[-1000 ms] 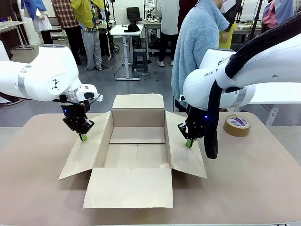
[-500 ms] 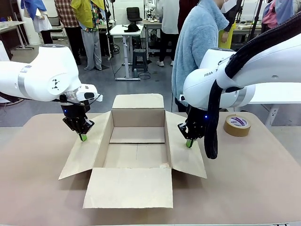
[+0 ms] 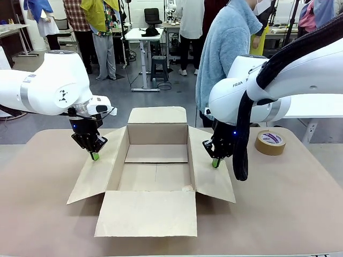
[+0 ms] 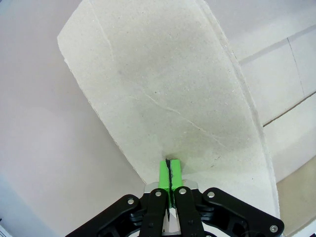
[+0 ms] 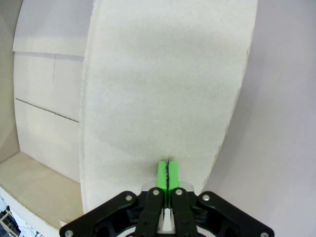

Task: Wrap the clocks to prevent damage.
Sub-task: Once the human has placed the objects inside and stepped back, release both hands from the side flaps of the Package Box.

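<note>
An open cardboard box (image 3: pixel 155 166) sits mid-table with all its flaps spread out; its inside looks bare. My left gripper (image 3: pixel 95 156) is shut, its green tips pressing on the box's left flap (image 4: pixel 168 98). On the opposite side my right gripper (image 3: pixel 215 163) is shut too, tips down on the right flap (image 5: pixel 163 89). Both wrist views show the green pads (image 4: pixel 169 173) closed together with nothing between them (image 5: pixel 168 174). The clocks are out of view.
A brown tape roll (image 3: pixel 270 142) lies on the table at the right, beyond my right arm. A person in a light blue fleece (image 3: pixel 225 48) stands at the far side, turned away. The front flap (image 3: pixel 147 213) reaches toward the near table edge.
</note>
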`<state>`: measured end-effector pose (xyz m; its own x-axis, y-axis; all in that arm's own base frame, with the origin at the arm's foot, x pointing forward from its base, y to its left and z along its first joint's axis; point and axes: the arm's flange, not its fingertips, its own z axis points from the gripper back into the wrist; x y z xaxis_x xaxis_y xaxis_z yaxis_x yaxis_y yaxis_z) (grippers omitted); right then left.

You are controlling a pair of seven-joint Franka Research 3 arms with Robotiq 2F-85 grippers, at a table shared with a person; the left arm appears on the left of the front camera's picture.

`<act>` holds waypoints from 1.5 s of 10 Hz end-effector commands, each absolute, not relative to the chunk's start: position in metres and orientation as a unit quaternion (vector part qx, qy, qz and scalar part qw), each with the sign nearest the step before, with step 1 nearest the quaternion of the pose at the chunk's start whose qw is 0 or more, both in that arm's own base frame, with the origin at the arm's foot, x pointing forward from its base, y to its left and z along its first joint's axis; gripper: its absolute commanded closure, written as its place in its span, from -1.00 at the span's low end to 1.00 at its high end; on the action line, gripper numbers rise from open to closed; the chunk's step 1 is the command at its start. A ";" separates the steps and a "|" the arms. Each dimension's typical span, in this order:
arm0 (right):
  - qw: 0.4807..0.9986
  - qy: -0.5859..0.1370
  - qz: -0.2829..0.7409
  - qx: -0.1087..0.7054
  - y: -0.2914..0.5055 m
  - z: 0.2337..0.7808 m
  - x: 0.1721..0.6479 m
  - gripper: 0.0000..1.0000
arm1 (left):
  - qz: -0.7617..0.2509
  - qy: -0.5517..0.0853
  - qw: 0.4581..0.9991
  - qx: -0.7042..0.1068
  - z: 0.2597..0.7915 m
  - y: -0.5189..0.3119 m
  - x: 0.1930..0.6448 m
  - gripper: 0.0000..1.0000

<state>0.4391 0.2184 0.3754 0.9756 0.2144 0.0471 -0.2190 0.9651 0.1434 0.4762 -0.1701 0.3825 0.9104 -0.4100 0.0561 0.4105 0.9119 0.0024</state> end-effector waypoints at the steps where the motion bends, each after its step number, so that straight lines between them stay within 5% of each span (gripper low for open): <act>1: 0.991 -0.014 0.109 0.073 0.219 0.373 0.437 0.98 | -0.211 -0.026 0.977 -0.002 0.381 -0.170 0.475 0.99; 15: 0.991 -0.014 0.109 0.073 0.219 0.373 0.437 0.98 | -0.211 -0.026 0.977 -0.002 0.381 -0.170 0.475 0.99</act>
